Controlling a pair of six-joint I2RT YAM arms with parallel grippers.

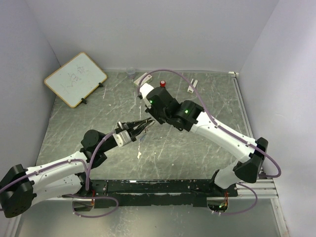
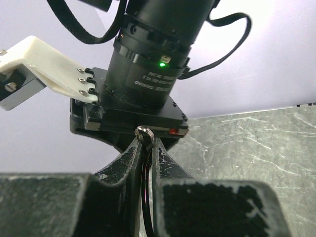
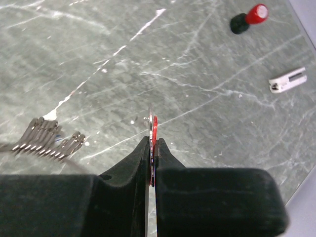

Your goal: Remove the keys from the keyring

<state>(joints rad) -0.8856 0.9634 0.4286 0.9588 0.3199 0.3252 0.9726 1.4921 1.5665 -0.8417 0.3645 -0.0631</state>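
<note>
Over the middle of the table my two grippers meet tip to tip. My left gripper (image 1: 146,125) (image 2: 145,141) is shut on the keyring (image 2: 143,131). Its thin silvery loop pokes out just past the fingertips, and the rest runs down between the pads. My right gripper (image 1: 151,119) (image 3: 152,144) points down at the table and is shut on a red-headed key (image 3: 155,126) lying flat against a silvery metal edge. A bunch of thin silvery pieces (image 3: 45,140), which look like plain keys seen edge-on, shows at the left of the right wrist view.
A small black object with a red top (image 1: 162,84) (image 3: 250,17) and a white plastic piece (image 1: 192,86) (image 3: 287,80) lie at the back. A whiteboard (image 1: 75,79) leans at the back left, beside a small clear cup (image 1: 130,72). The right arm's wrist (image 2: 148,74) fills the left wrist view.
</note>
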